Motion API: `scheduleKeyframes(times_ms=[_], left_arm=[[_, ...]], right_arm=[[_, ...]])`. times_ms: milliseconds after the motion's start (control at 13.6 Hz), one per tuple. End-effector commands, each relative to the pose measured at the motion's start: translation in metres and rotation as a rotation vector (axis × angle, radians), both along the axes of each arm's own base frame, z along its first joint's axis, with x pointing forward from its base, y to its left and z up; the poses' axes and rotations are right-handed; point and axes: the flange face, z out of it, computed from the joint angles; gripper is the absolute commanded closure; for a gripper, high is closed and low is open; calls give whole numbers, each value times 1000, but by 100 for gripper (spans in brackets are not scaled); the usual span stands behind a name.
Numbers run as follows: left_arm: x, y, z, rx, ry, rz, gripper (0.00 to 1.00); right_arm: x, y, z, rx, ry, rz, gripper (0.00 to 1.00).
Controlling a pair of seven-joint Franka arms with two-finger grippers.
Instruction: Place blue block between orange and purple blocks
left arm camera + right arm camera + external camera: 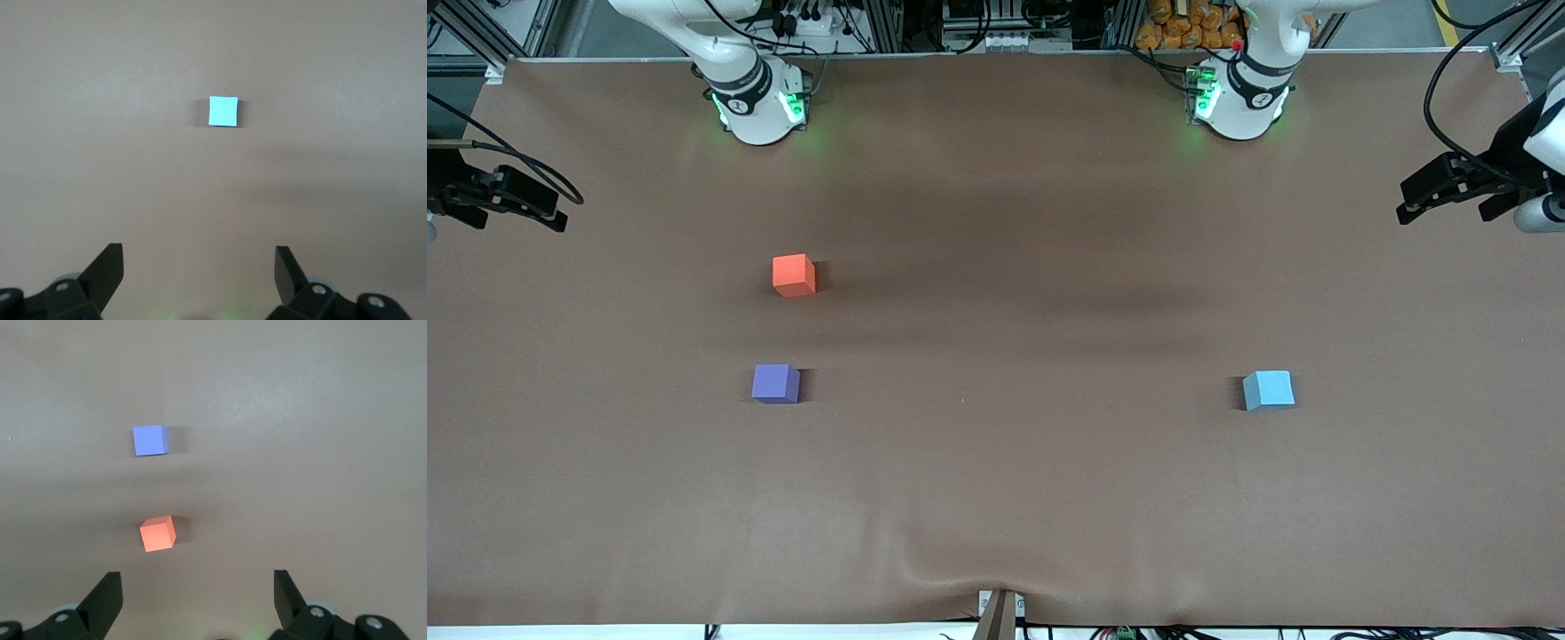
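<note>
The blue block [1268,390] sits on the brown table toward the left arm's end; it also shows in the left wrist view [223,111]. The orange block [793,275] and the purple block [775,383] sit toward the right arm's end, the purple one nearer the front camera, with a gap between them. Both show in the right wrist view, orange [158,533] and purple [149,440]. My left gripper [200,250] is open and empty, high over the table short of the blue block. My right gripper [198,577] is open and empty, high over the table beside the orange block.
The brown table cover [996,498] has a wrinkle at its front edge by a small clamp [1000,613]. Black gear with cables sticks in at both ends of the table [503,197] [1458,185]. The arm bases [756,102] [1240,98] stand along the back edge.
</note>
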Motion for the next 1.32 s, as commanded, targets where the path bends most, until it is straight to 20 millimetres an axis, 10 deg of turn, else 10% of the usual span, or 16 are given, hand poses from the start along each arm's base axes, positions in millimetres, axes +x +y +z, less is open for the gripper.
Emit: scheduleKeyframes(times_ms=[0, 881, 1248], left_arm=[[0, 1, 6, 35, 1, -21, 0], [29, 7, -36, 31, 55, -14, 0], [60, -9, -95, 22, 16, -27, 0]], right_arm=[[-1, 0, -1, 1, 1, -15, 0], [0, 2, -1, 1, -1, -12, 0], [2, 4, -3, 1, -10, -9, 0]])
